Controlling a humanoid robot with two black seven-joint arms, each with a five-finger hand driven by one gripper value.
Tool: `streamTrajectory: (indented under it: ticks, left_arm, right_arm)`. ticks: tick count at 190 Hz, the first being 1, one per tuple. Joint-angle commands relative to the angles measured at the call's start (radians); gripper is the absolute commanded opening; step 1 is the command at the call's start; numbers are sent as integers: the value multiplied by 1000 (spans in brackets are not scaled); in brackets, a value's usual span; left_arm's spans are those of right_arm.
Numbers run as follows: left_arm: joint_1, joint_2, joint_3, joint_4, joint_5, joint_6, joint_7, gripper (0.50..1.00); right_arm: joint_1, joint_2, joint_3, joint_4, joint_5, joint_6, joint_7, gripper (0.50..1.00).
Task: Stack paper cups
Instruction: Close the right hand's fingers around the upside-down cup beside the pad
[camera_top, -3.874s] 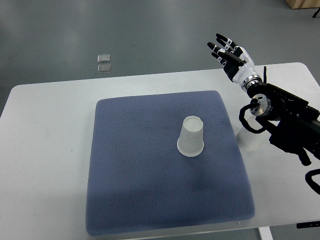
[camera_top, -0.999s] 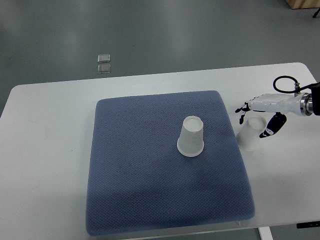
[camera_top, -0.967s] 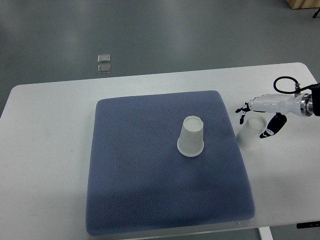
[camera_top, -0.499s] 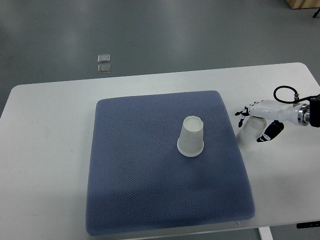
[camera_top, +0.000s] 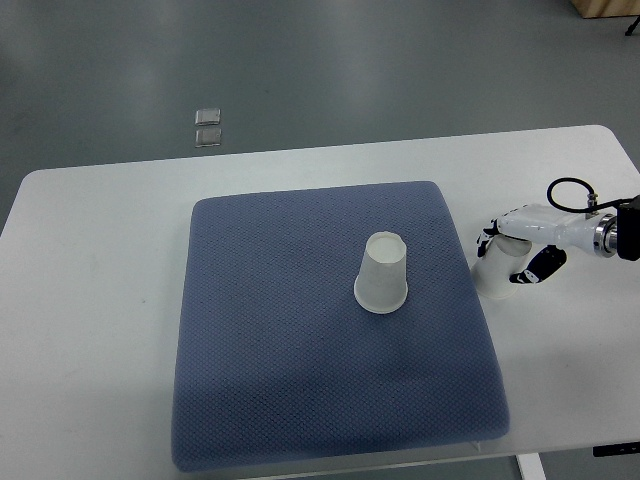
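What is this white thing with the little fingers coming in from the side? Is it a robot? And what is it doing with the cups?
Yes, it is a robot's hand. The picture comes from one camera looking steeply down at a white table from the robot's own side. The robot's right hand reaches in from the right edge; it is white with dark fingertips, and a black cable loops behind its wrist. Its other arm is not in the picture.

A blue mat lies on the table. One paper cup stands upside down in the middle of it. A second paper cup stands just off the mat's right edge, also upside down, and the hand's fingers are wrapped around it from above. The job is to stack the cups, so it will probably lift this one and put it over the other.
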Motion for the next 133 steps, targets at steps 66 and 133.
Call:
streamTrajectory:
  ticks: [66,133]
  left_arm:
    - [0,0,1,0,1,1,-1,1000]
    - [0,0,-1,0,1,0,-1,1000]
  right_arm:
    - [8,-1,1,-8,5,6,0,715]
    - [20,-33,14,-6,5,14,0,715]
